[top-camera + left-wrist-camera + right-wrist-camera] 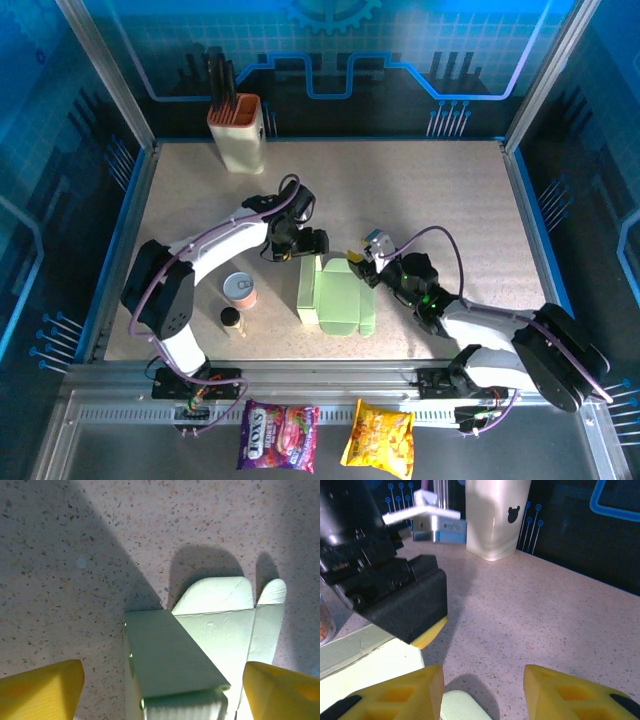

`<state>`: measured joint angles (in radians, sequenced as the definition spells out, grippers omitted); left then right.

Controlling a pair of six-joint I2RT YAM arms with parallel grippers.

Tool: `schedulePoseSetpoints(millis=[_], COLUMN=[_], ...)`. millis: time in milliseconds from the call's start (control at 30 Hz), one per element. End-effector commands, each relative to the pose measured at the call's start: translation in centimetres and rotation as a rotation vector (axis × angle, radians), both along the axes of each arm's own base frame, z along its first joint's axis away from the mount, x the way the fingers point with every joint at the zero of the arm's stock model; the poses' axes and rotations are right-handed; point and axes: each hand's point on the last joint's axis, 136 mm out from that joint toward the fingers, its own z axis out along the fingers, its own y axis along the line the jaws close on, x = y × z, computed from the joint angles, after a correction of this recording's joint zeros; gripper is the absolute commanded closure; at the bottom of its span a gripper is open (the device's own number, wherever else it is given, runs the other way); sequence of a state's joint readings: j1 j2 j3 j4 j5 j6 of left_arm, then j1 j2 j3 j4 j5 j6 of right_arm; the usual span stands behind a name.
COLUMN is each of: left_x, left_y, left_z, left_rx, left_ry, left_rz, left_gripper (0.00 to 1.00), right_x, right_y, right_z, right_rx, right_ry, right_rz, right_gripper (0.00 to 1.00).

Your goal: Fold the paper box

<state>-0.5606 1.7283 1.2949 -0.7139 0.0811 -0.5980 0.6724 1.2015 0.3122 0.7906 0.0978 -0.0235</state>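
My left tool, jaws wide, straddles the pale green cardboard paper box, probably to crease it; right tool open alongside.

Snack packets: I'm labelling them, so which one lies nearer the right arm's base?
The yellow packet, a little to the left of the right arm's base; the purple packet lies further left, nearer the left arm's base.

The speckled bench carried the paper box between and just nearer than my left claw and my right claw. A small can and a dark-capped jar stood left of my left claw, nearer my base. A beige utensil holder stood well beyond that claw.
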Motion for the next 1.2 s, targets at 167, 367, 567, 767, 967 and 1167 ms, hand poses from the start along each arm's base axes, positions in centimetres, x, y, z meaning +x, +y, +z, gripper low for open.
schedulePoseSetpoints(millis=[167,367,567,767,967,1167], left_x=[-0.2,-0.2,-0.2,-0.2,-0.2,0.0], left_y=[-1.0,-0.9,-0.7,-0.4,0.1,0.3], left_z=[-1.8,-2.8,-3.3,-3.6,-3.5,-2.9], left_rx=[0.038,0.067,0.095,0.12,0.15,0.157], left_ry=[0.063,0.082,0.084,0.087,0.075,0.053], left_rz=[0.033,0.036,0.03,0.025,0.019,0.016], left_gripper=[0.22,0.3,0.35,0.4,0.49,0.57], right_x=[-0.3,-0.5,-0.5,-0.6,-0.6,-0.5], right_y=[-1.3,-1.5,-1.7,-1.9,-2.1,-2.2], right_z=[-0.4,-0.8,-1.1,-1.1,-1.1,-0.9], right_rx=[-0.032,-0.031,-0.034,-0.03,-0.03,-0.03], right_ry=[0.013,0.02,0.028,0.029,0.033,0.043], right_rz=[-0.022,-0.028,-0.033,-0.039,-0.046,-0.056], right_gripper=[0.53,0.53,0.53,0.54,0.54,0.54])
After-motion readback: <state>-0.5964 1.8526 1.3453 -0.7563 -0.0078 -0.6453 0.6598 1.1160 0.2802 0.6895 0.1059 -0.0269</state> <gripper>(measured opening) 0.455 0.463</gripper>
